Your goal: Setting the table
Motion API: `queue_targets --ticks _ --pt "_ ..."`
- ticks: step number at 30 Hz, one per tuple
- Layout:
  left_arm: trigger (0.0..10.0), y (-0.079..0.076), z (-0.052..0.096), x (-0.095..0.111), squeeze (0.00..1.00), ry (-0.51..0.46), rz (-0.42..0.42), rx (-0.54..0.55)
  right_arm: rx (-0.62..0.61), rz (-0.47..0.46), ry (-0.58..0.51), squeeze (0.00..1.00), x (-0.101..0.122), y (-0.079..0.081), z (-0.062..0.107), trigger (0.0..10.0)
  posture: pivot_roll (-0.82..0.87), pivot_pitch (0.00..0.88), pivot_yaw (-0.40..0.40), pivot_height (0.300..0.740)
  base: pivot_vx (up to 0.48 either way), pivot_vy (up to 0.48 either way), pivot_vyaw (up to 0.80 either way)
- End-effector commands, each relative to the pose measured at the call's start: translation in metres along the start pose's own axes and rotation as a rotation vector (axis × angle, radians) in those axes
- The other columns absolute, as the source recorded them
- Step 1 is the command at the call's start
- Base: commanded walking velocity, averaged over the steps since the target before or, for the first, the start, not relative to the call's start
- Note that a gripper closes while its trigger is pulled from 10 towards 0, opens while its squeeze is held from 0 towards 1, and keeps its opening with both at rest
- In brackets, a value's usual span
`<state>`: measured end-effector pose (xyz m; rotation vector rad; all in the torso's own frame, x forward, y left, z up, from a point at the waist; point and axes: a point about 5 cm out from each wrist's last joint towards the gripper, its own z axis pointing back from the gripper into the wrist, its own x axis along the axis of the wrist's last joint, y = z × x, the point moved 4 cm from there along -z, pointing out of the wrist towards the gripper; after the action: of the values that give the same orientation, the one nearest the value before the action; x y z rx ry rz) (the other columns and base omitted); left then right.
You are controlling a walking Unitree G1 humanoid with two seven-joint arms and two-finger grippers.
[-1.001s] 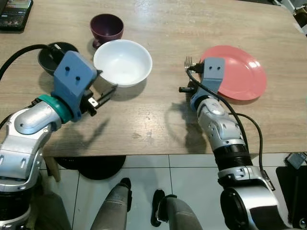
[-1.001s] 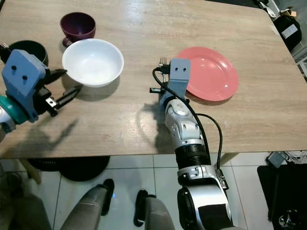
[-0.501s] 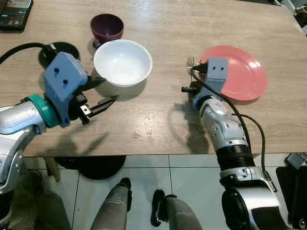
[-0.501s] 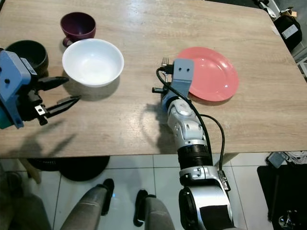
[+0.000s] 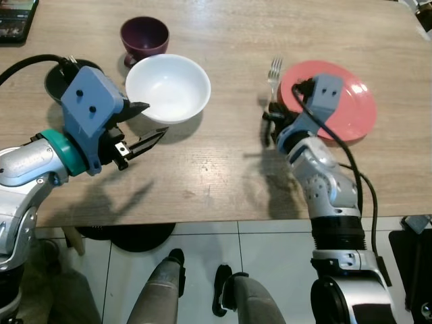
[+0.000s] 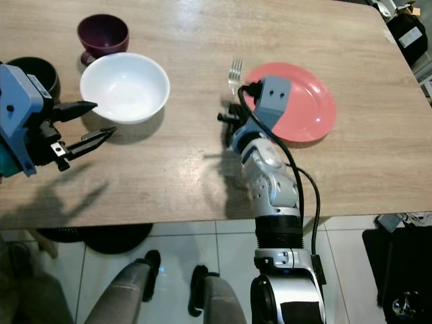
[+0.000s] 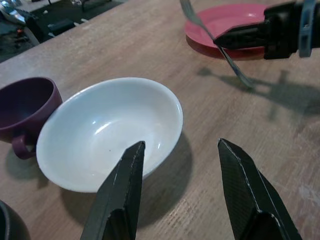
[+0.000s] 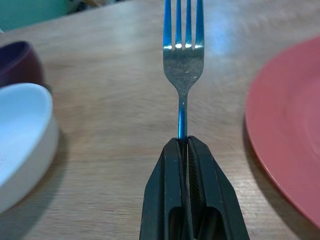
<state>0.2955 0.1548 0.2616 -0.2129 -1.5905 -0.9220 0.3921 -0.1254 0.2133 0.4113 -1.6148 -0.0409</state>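
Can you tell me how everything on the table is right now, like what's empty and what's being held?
white bowl: upright, empty.
purple cup: upright, behind the bowl.
black bowl: upright, partly hidden.
red plate: flat, empty.
fork: gripped by its handle, left of the plate.
left gripper: open, by the bowl.
right gripper: shut on the fork.

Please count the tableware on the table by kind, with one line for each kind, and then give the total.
Bowls: 2, a white bowl and a black bowl
Cups: 1, a purple cup
Plates: 1, a red plate
Forks: 1, a fork held in the right gripper
Total: 5
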Motion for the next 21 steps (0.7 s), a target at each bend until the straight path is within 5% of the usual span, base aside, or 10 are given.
queue_targets --ticks 1,4,5,7,8,14,21 --pt "10.0 -0.004 -0.002 -0.004 0.00 0.008 0.013 -0.017 0.058 0.046 0.030 0.00 -0.003 -0.003 0.013 0.0 0.26 0.204 -0.059 0.740 0.000 0.000 0.00" --pt "10.0 -0.004 -0.002 -0.004 0.00 0.006 0.013 -0.018 0.072 0.086 0.037 0.00 -0.003 -0.006 0.018 0.0 0.26 0.203 -0.057 0.740 0.000 0.000 0.00" --pt "10.0 -0.003 -0.003 -0.003 0.00 0.003 0.012 -0.017 0.114 0.138 0.050 0.00 -0.004 -0.006 0.024 7.8 0.25 0.203 -0.056 0.740 0.000 0.000 0.00" --pt "10.0 -0.003 -0.004 -0.002 0.00 0.000 0.012 -0.016 0.145 0.169 0.061 0.00 -0.004 -0.005 0.028 7.8 0.25 0.203 -0.056 0.740 0.000 0.000 0.00" --pt "10.0 -0.002 -0.004 -0.002 0.00 -0.001 0.012 -0.016 0.179 0.198 0.079 0.00 -0.008 -0.004 0.032 10.0 0.25 0.203 -0.054 0.740 0.000 0.000 0.00" --pt "10.0 -0.003 -0.008 -0.001 0.00 -0.008 0.014 -0.018 0.268 0.289 0.213 0.00 -0.050 0.005 0.049 10.0 0.25 0.204 -0.049 0.740 0.000 0.000 0.00" --pt "10.0 -0.003 -0.009 -0.002 0.00 -0.008 0.017 -0.019 0.320 0.336 0.279 0.00 -0.075 0.016 0.058 10.0 0.25 0.208 -0.048 0.740 0.000 0.000 0.00"
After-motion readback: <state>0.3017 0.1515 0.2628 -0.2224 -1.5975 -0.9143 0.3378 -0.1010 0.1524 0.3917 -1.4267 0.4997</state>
